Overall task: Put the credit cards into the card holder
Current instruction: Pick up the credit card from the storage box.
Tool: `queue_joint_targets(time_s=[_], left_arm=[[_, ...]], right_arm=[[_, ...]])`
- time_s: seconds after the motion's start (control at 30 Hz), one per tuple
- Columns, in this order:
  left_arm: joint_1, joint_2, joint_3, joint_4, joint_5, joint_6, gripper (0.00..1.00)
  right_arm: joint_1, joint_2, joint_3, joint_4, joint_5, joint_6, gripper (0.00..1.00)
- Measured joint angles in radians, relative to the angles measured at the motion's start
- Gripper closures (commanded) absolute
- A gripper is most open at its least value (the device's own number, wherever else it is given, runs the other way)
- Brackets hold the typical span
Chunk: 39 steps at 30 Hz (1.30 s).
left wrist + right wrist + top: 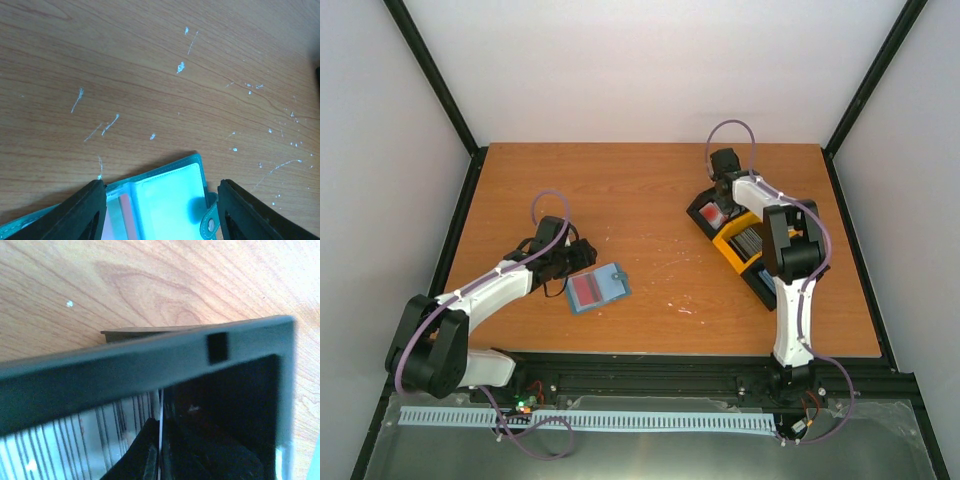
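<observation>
The teal-blue card holder [597, 288] lies open on the table with a red credit card [586, 289] in its left pocket. My left gripper [577, 267] is open just behind it. In the left wrist view the holder [170, 200] with its snap tab [212, 223] lies between my spread fingers [82, 212]. My right gripper [719, 203] reaches into the far compartment of the tray, where a red card [712, 213] shows. In the right wrist view it [161, 440] is shut on a thin card [161, 410] seen edge-on.
The black-and-yellow three-compartment tray [732, 257] stands slanted at the right of the table; its dark rim [150, 360] fills the right wrist view. Several cards stand in its middle compartment [748, 241]. Bare wood lies between the holder and the tray.
</observation>
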Motion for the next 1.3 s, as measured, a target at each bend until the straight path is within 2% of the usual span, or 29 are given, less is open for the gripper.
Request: queue_joint_targets(time_s=[0.17, 0.43, 0.57, 0.67, 0.73, 0.87, 1.07, 1.23, 1.3], left_arm=[[0.0, 0.0, 0.0, 0.001, 0.0, 0.0, 0.38], [0.0, -0.018, 0.002, 0.002, 0.013, 0.0, 0.33], [0.0, -0.053, 0.003, 0.006, 0.019, 0.007, 0.26], [0.0, -0.1, 0.003, 0.011, 0.02, 0.016, 0.14], [0.0, -0.139, 0.003, 0.016, 0.02, 0.02, 0.02], [0.0, -0.2, 0.002, 0.014, 0.023, 0.034, 0.0], [0.0, -0.215, 0.0, -0.029, 0.023, 0.036, 0.0], [0.0, -0.175, -0.004, -0.101, 0.026, 0.028, 0.0], [0.003, -0.154, -0.008, -0.129, 0.029, 0.024, 0.07]], right_arm=[[0.002, -0.088, -0.005, -0.039, -0.029, 0.016, 0.97], [0.003, -0.389, -0.01, -0.147, -0.143, 0.097, 0.97], [0.003, -0.517, -0.012, -0.206, -0.322, 0.203, 0.97], [0.003, -0.63, -0.085, -0.194, -0.526, 0.319, 0.97], [0.01, -0.712, -0.17, -0.164, -0.658, 0.41, 0.97], [0.039, -0.837, -0.351, -0.065, -0.885, 0.593, 0.97], [0.092, -0.861, -0.568, 0.127, -1.053, 0.817, 0.97], [0.185, -0.715, -0.591, 0.247, -1.101, 0.912, 0.97], [0.219, -0.643, -0.579, 0.278, -1.118, 0.93, 0.97]])
